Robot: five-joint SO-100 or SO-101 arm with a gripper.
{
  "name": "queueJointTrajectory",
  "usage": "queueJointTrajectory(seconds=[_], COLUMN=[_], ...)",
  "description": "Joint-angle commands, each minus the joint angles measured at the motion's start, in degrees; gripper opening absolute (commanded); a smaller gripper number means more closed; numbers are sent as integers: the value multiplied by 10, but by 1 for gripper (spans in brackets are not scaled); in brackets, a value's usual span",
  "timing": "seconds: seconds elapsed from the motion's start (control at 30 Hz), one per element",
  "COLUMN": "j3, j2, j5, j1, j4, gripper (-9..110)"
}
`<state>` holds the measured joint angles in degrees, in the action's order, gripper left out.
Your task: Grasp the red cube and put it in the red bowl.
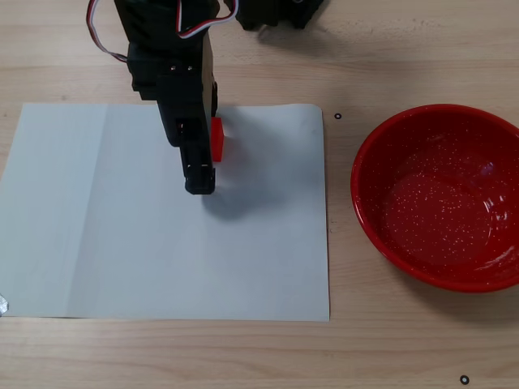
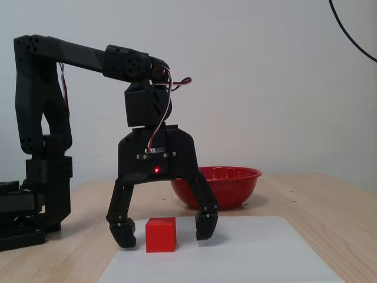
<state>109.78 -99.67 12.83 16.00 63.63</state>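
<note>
The red cube (image 2: 161,234) rests on the white sheet, between the two spread fingers of my gripper (image 2: 164,236), which is open and lowered almost to the sheet. In a fixed view from above, the gripper (image 1: 199,154) covers most of the cube (image 1: 216,138); only a red edge shows at its right. The red bowl (image 1: 389,162) stands empty on the wood at the right, apart from the sheet. In the side-on fixed view the bowl (image 2: 235,174) is behind the gripper.
A white paper sheet (image 1: 162,243) lies on the wooden table (image 1: 405,49). The arm's black base (image 2: 35,194) stands at the left of the side-on view. Small black rings (image 1: 337,116) mark the wood near the bowl.
</note>
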Motion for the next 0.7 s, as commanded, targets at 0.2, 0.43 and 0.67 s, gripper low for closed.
queueJointTrajectory(seconds=[0.2, 0.43, 0.67], j3=[-20, -30, -127], j2=[-21, -30, -31], j5=[18, 14, -19], j1=[3, 13, 12], j4=[-16, 15, 122], gripper=[0, 0, 0])
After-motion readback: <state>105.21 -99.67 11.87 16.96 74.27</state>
